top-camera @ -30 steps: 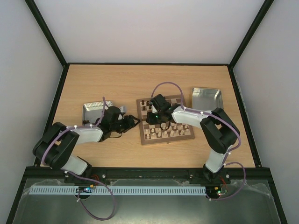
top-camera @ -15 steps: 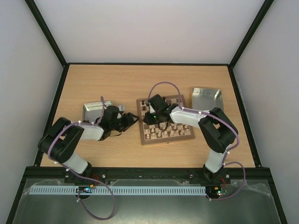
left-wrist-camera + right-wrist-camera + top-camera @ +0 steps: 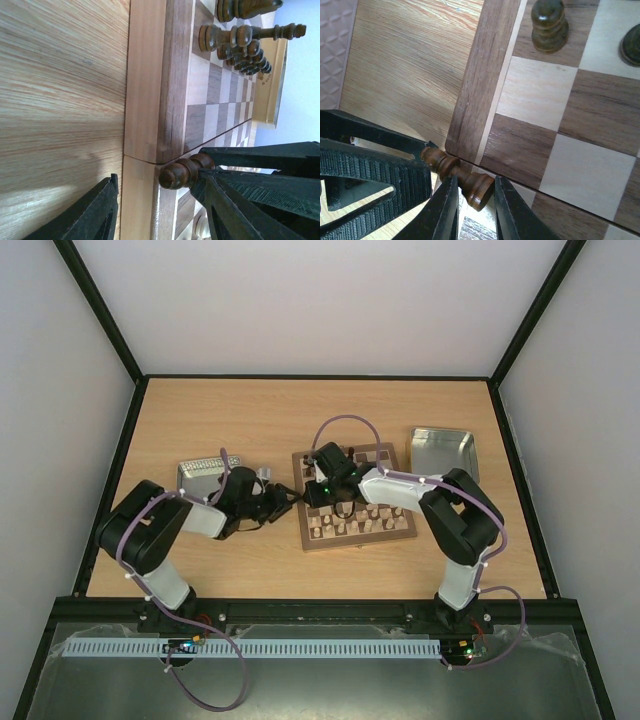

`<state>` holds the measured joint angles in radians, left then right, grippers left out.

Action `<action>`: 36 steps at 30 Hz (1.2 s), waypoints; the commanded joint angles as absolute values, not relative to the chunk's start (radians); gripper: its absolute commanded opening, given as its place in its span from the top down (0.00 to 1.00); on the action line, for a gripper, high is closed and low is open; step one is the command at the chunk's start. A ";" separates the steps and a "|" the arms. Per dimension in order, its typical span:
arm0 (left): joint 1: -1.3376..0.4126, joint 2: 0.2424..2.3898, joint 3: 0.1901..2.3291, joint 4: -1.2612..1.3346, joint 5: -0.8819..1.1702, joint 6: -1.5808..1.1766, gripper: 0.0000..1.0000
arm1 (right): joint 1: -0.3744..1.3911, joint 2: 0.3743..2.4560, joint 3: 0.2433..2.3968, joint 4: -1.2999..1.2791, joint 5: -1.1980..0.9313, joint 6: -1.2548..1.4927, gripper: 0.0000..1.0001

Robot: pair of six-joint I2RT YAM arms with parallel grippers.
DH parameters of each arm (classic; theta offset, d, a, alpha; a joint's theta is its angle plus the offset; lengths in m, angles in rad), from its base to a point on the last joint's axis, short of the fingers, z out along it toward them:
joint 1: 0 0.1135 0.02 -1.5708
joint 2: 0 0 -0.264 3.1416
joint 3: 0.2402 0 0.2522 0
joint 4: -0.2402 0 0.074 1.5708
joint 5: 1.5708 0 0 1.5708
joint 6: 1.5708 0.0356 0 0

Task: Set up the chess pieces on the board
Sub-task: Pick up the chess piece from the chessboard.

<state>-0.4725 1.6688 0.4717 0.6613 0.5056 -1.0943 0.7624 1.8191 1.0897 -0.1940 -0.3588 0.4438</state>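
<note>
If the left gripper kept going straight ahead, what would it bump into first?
Most likely the small dark brown wooden pawn held by the right gripper, just ahead between the left gripper's open fingers, though depth is unclear.

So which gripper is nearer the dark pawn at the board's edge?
Right. The right gripper is shut on the dark pawn at its base; the left gripper stands open around its head.

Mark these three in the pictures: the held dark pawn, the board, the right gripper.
dark pawn (image 3: 448, 164), right wrist view, on its neck.
board (image 3: 479, 85), right wrist view, on its brown border.
right gripper (image 3: 476, 183), right wrist view, midway between its fingertips.
</note>
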 commanded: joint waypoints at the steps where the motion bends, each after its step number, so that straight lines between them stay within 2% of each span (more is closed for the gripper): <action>1: -0.456 1.684 0.454 0.752 0.526 -1.137 0.49 | 0.773 1.857 1.103 -0.203 -0.359 0.423 0.82; 6: -0.453 1.700 0.428 0.838 0.527 -1.193 0.53 | 0.775 1.869 1.103 -0.185 -0.388 0.425 0.84; 13: -0.453 1.734 0.431 0.866 0.542 -1.214 0.71 | 0.779 1.876 1.106 -0.168 -0.416 0.428 0.85; 22: -0.451 1.762 0.439 0.875 0.527 -1.213 0.74 | 0.780 1.880 1.100 -0.167 -0.414 0.429 0.85; 28: -0.451 1.752 0.450 0.866 0.507 -1.204 0.89 | 0.780 1.868 1.097 -0.166 -0.397 0.447 0.85; 32: -0.454 1.701 0.454 0.782 0.470 -1.156 0.93 | 0.780 1.816 1.089 -0.169 -0.315 0.486 0.78; 36: -0.489 1.619 0.497 0.590 0.360 -1.031 0.93 | 0.780 1.703 1.051 -0.152 -0.118 0.561 0.68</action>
<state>-0.4587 1.6943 0.4500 0.7837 0.4770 -1.1648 0.7734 1.8191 1.0885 -0.1444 -0.3275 0.4873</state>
